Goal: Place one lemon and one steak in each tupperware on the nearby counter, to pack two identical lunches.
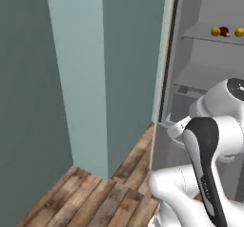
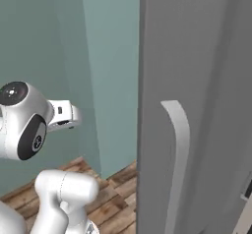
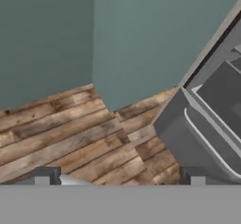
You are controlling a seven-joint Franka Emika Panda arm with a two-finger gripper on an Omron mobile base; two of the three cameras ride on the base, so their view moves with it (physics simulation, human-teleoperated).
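In the left base view, two yellow lemons [image 1: 216,31] [image 1: 239,32] rest on an upper shelf [image 1: 200,35] of the open grey fridge, with a dark red steak [image 1: 224,31] between them. My gripper [image 3: 120,180] is open: its two dark fingertips [image 3: 42,179] stand far apart at the bottom of the hand view with nothing between them. It points down at the wooden floor beside the fridge's lower corner, well below that shelf. The tupperware and the counter are out of view.
The grey fridge door [image 2: 197,80] with its curved handle [image 2: 177,144] stands close on the right. A teal wall corner [image 1: 88,78] juts out on the left. Plank floor [image 3: 70,138] lies between them. Lower fridge shelves [image 1: 200,73] sit behind my arm.
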